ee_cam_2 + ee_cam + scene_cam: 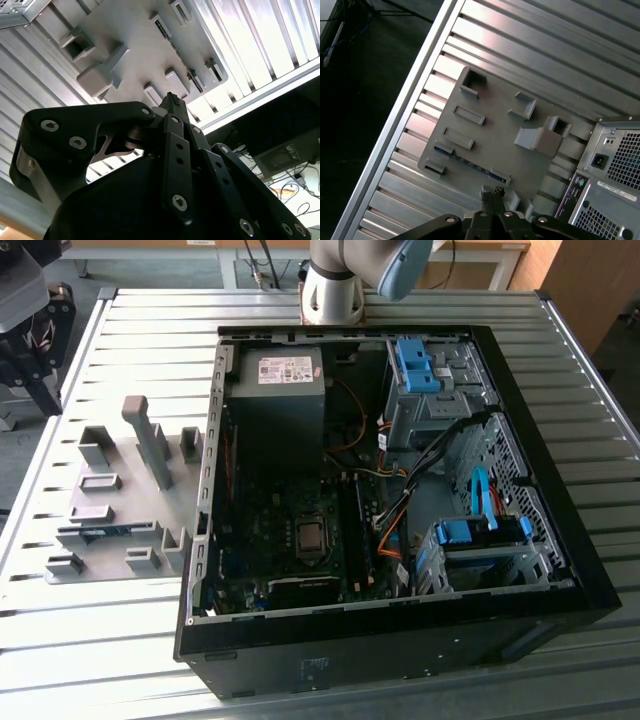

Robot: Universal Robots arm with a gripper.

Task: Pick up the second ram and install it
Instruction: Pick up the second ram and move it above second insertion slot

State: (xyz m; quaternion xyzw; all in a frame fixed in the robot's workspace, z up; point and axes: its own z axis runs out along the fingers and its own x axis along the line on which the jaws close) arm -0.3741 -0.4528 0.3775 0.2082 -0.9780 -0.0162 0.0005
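One open computer case [400, 625] is counted on one slatted table [150, 320], and one grey fixture plate [125, 502] beside it. One blue ram stick [100, 532] and one tall grey post [150, 440] are counted on the plate. Inside the case, one power supply [277, 405], one processor socket [311, 536] and two blue drive brackets [415, 365] [480, 532] are counted.

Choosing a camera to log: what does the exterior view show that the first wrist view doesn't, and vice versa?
Exterior view: inside the open case, the motherboard and power supply. First wrist view: the gripper, jaws shut, pointed toward the fixture plate, and the case's rear power socket. Both: the grey fixture plate holding the second ram, on the slatted table.
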